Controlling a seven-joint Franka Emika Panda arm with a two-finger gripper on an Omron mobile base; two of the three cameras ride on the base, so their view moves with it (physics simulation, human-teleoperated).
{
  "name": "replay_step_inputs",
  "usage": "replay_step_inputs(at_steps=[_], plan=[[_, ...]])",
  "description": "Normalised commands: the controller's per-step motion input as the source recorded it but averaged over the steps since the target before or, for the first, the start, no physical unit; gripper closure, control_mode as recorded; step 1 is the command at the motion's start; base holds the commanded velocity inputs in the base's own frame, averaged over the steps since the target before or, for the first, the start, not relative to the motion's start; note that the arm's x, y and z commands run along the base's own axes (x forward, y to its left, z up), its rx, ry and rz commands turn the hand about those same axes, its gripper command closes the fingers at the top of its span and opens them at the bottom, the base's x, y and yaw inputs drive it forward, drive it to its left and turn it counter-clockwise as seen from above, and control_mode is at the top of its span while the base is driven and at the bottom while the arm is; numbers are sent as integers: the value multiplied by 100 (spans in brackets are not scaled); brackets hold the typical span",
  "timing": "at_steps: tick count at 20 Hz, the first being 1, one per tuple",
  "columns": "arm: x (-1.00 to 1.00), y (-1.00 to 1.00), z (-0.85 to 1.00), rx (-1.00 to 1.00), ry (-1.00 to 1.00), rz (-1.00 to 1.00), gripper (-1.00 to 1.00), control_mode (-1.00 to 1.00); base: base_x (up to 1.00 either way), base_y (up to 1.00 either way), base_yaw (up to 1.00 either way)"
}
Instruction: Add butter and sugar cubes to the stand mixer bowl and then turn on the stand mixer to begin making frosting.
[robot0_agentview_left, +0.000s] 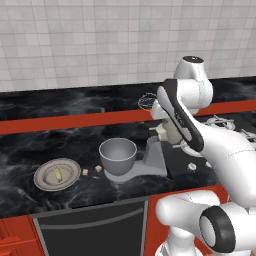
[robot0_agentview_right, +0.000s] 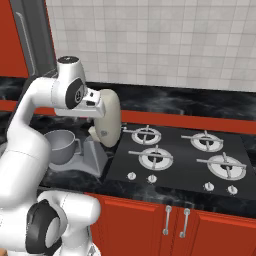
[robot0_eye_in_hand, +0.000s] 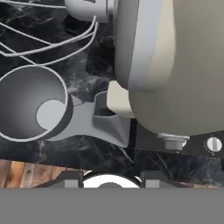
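Claw state can't be told, hand up against stand mixer (robot0_agentview_right: 106, 122) head; bowl (robot0_agentview_left: 118, 155) empty, butter (robot0_agentview_left: 58, 174) on plate (robot0_agentview_left: 42, 181), sugar cubes (robot0_agentview_left: 92, 170) on table (robot0_agentview_left: 60, 142).

White tiled wall (robot0_agentview_right: 160, 40) behind black marble counter (robot0_agentview_left: 50, 145), red cabinets (robot0_agentview_right: 150, 225).

A black marbled counter (robot0_agentview_left: 45, 145) is seen, bearing a grey plate (robot0_agentview_left: 42, 180) near its front edge at the left. Two sugar cubes (robot0_agentview_left: 92, 170) lie between the plate and the stand mixer (robot0_agentview_left: 145, 165) — its flat base rests on the counter, just beside a black cooktop (robot0_agentview_right: 185, 160) set toward the right end.
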Motion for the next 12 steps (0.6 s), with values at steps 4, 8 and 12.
replay_step_inputs(at_steps=[4, 8, 12], plan=[[-13, 10, 0, -1, -2, 1, -100, -100, 0, 0, 0], [-23, 37, 0, -9, -5, 4, -100, -100, 0, 0, 0], [-23, 52, 0, -8, -4, 5, -100, -100, 0, 0, 0]])
